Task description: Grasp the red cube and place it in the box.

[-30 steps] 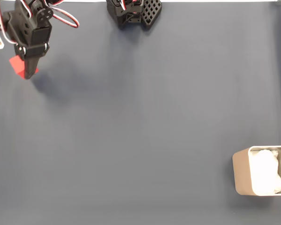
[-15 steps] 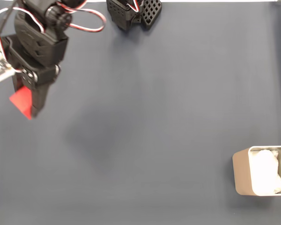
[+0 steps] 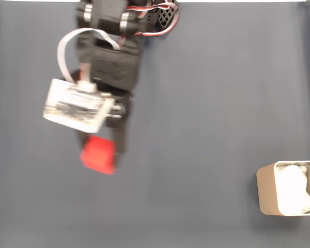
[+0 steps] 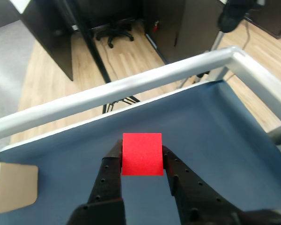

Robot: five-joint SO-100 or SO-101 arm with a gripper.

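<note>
The red cube (image 3: pixel 97 154) (image 4: pixel 141 153) is held up off the blue table between the black fingers of my gripper (image 3: pixel 104 155) (image 4: pixel 141 154), which is shut on it. In the fixed view the arm reaches down from the top centre, and the cube hangs left of the table's middle. The box (image 3: pixel 288 195), beige with white lining, stands at the lower right edge, far from the cube. In the wrist view a corner of the box (image 4: pixel 11 192) shows at the lower left.
The arm's black base (image 3: pixel 144 13) sits at the top centre of the fixed view. A metal rail (image 4: pixel 131 84) runs along the table's far edge in the wrist view, with wooden floor and an office chair (image 4: pixel 113 30) beyond. Open blue table lies between cube and box.
The gripper has lifted the red cube from the top left corner and carried it right and down toward the table's middle. The box has not moved.
</note>
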